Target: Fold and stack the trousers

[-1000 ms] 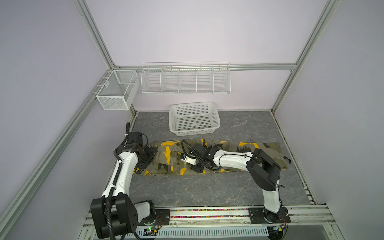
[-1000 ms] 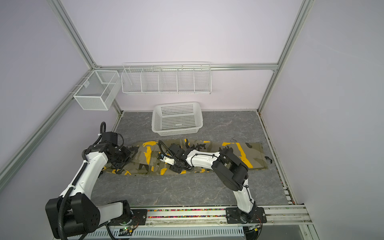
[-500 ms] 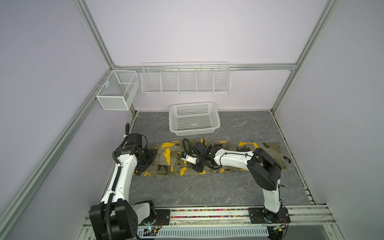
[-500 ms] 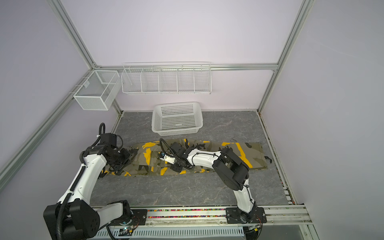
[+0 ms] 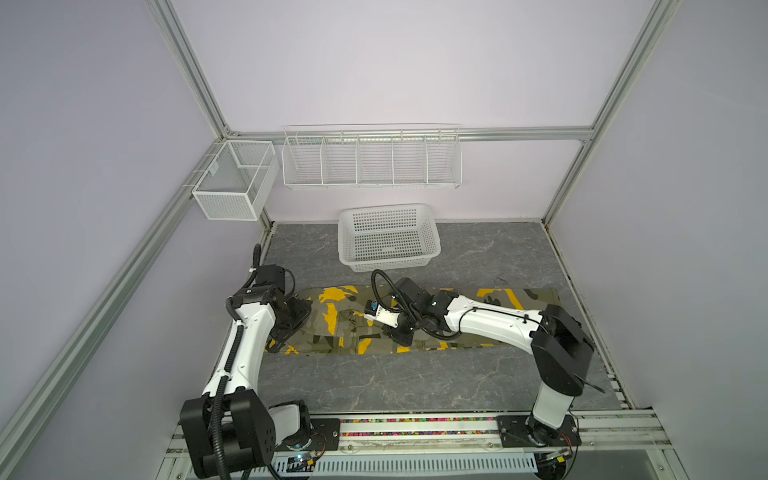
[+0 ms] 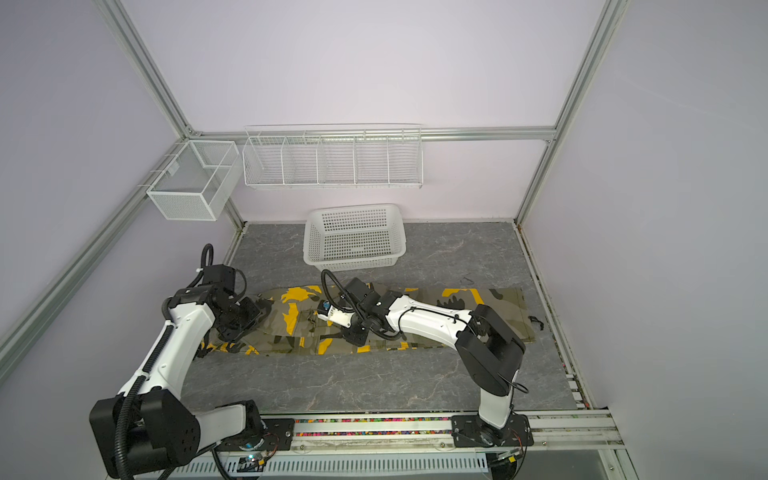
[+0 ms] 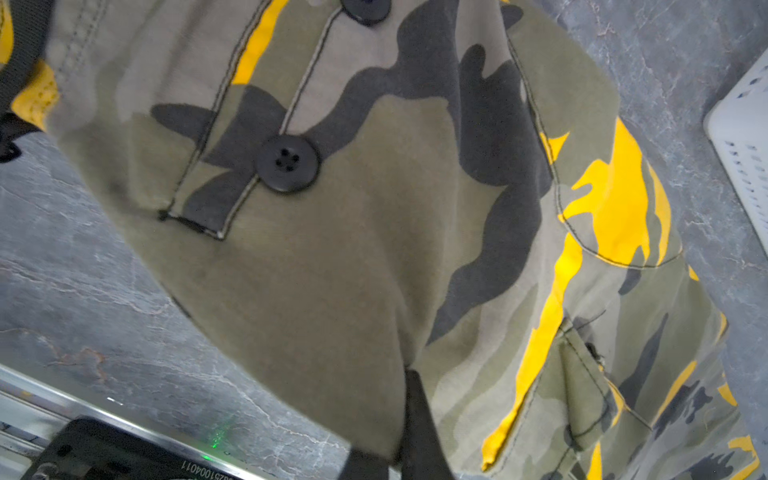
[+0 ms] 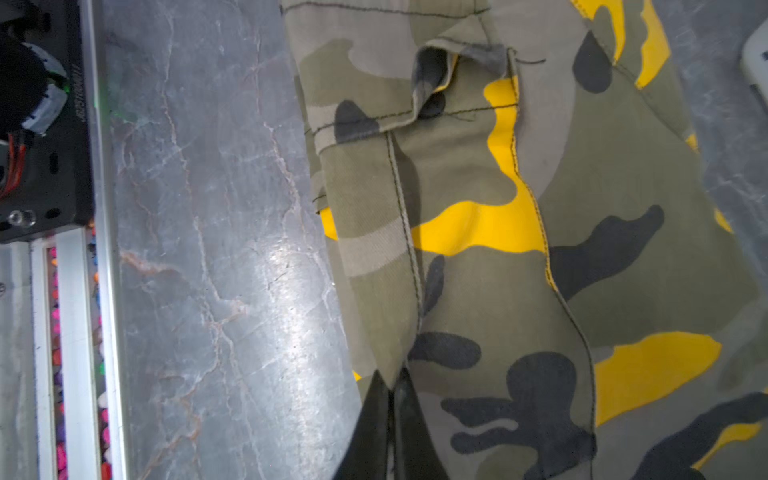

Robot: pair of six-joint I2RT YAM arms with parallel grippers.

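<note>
The room has pale purple walls and a grey stone-look desk (image 5: 415, 382). On the back wall hangs a long white wire shelf (image 5: 372, 166). A white mesh box (image 5: 232, 187) hangs in the left corner. A white basket (image 5: 390, 262) with lots of little holes sits at the back of the desk.

The trousers (image 5: 332, 320) lie in a long strip across the middle of the desk, from the left side to the right side. They are green with yellow and black patches. They are in front of the basket, near it but not touching.

The left claw (image 7: 399, 432) is at the left end of the trousers. It is pinched tight on the cloth there, and that end is lifted a bit off the desk. A black button (image 7: 286, 163) shows on the cloth close by.

The right claw (image 8: 390, 395) is near the middle of the trousers, at the front edge. It is squeezed closed on a fold of the cloth. The right arm (image 5: 486, 322) lies low over the trousers and hides part of them in both top views.

A metal rail (image 5: 415, 428) runs along the front of the desk.
</note>
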